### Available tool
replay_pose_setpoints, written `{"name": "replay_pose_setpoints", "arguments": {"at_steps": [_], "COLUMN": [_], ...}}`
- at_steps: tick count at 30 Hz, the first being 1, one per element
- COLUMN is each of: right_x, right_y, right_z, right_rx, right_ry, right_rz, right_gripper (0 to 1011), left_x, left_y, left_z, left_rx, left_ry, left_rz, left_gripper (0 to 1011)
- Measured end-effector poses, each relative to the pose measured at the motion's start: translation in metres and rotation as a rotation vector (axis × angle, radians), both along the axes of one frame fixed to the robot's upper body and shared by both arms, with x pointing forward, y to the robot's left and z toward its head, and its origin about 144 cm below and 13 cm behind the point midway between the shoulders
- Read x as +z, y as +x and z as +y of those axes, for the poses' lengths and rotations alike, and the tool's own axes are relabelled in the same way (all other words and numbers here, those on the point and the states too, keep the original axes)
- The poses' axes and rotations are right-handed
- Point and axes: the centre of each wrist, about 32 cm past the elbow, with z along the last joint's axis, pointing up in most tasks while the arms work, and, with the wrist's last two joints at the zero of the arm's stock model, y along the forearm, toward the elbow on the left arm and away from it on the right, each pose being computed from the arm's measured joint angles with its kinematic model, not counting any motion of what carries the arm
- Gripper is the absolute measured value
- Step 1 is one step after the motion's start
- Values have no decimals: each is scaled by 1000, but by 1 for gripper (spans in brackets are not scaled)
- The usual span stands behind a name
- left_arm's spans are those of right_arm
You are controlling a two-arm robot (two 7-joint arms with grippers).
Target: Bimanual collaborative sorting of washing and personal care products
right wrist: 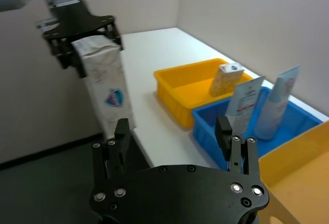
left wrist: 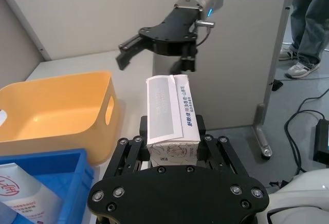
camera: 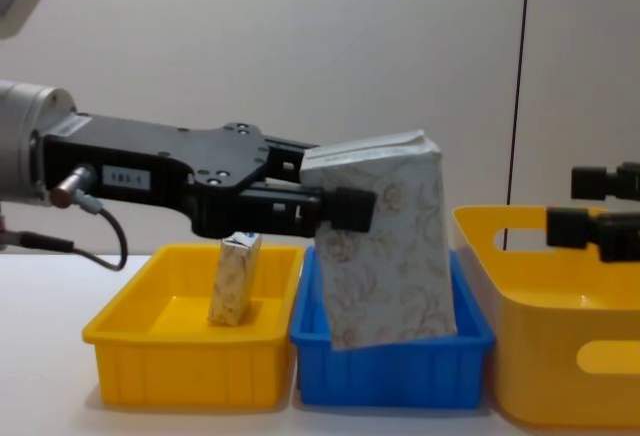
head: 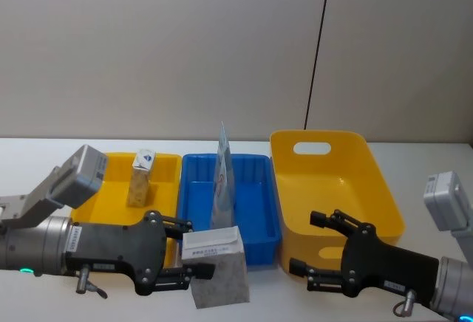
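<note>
Aloft, carton (head: 218, 266) upright, slightly tilted; in left gripper (head: 195, 249)

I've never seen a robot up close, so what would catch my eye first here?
The left hand grips a cream floral carton, held in the air in front of the blue bin. The right hand hangs open by the deep yellow bin, and a smaller carton stands in the shallow yellow bin.

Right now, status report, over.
Left gripper shut on carton, held aloft before blue bin. Right gripper open, empty, facing it. Nothing between them.
</note>
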Motion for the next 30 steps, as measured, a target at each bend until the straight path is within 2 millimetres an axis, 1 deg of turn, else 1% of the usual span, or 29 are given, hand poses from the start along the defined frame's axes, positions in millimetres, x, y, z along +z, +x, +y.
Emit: {"name": "replay_pose_setpoints", "arguments": {"at_steps": [15,24,30], "right_x": [8,9,8], "right_y": [11,17,23], "right_z": [-24,-29,-29], "right_rx": [250,313,325], "right_ry": [-71,-87,-89], "right_rz": [29,27,22], "right_gripper": [1000,1000,1000], "left_x": [4,6,6], "left_y": [7,8,8], "left_z": [-10,-12,-13], "left_rx": [-7,-12,-14], "left_ry": [0,-2,-2], "left_rz": [-10,-12,-11], "left_gripper": [429,429,429]}}
